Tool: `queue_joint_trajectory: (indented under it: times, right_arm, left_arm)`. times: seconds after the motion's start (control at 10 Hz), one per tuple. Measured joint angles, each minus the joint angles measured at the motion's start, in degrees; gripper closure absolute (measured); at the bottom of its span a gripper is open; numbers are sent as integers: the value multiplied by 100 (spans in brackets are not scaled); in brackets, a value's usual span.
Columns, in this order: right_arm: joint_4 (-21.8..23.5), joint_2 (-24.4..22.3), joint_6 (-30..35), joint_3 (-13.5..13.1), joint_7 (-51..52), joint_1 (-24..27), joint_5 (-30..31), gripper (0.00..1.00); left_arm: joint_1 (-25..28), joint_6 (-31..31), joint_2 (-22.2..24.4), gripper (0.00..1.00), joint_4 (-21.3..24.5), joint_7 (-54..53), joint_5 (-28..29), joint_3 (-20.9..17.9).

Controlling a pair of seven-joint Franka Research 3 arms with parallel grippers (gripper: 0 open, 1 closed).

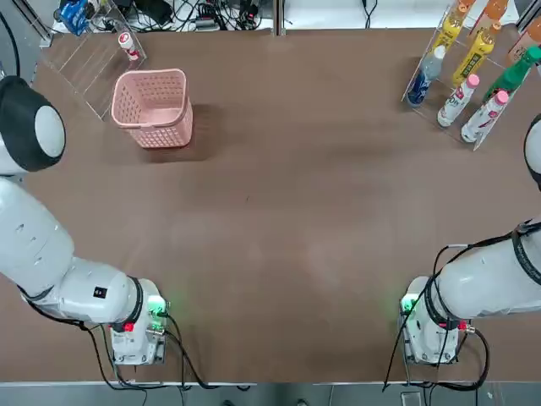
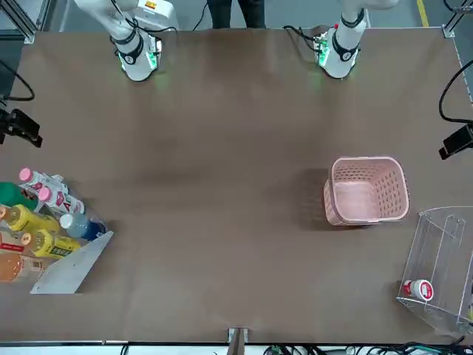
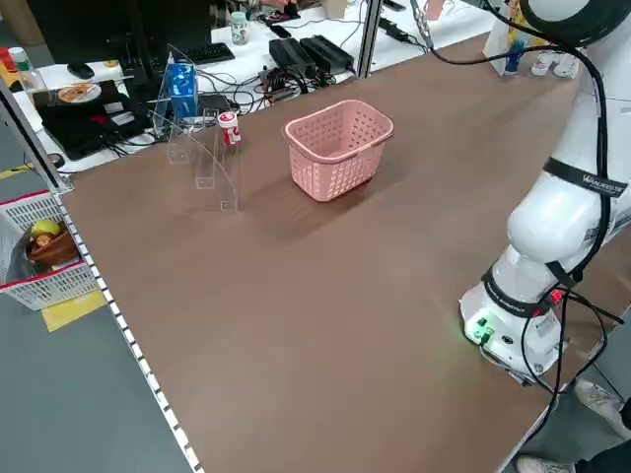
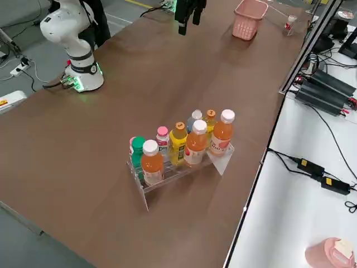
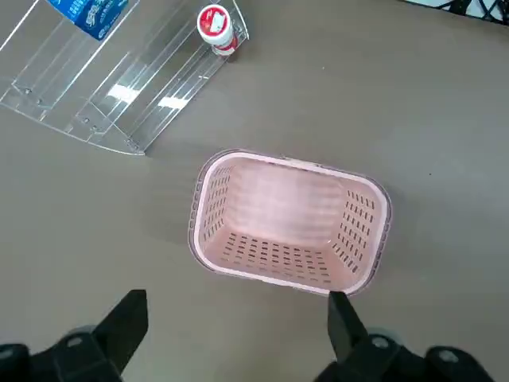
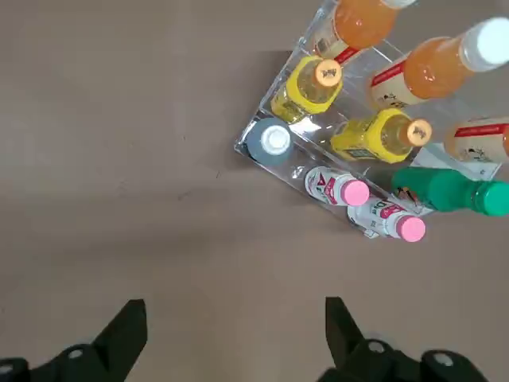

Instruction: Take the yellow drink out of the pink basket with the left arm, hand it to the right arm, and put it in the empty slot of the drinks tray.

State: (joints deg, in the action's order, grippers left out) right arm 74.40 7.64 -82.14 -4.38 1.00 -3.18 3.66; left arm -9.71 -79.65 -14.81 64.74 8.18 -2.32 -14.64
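Observation:
The pink basket (image 1: 152, 106) (image 5: 286, 163) stands at the far left of the table with nothing inside it. My left gripper (image 5: 238, 298) hangs open high above it. The drinks tray (image 1: 423, 72) (image 6: 262, 119) sits at the far right, and my right gripper (image 6: 236, 306) hovers open above the table beside it. Two yellow bottles (image 6: 310, 83) (image 6: 382, 135) lie in the tray's lanes among orange, green and pink-capped ones. I cannot tell which is the yellow drink. No empty slot shows; each lane I see holds bottles.
A second clear acrylic rack (image 1: 80, 59) stands behind the basket, holding a small red-and-white bottle (image 5: 215, 28) and a blue carton (image 5: 87, 12). Both arm bases (image 1: 139, 326) (image 1: 431, 326) sit at the near edge. Brown tabletop stretches between basket and tray.

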Motion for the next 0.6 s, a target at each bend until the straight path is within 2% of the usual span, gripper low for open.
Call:
queue_joint_trajectory:
  times: [0.6]
  right_arm:
    - [244,8,-84,-17,390,146,-168,1]
  left_arm:
    - [3,0,0,0,0,-368,0,-28]
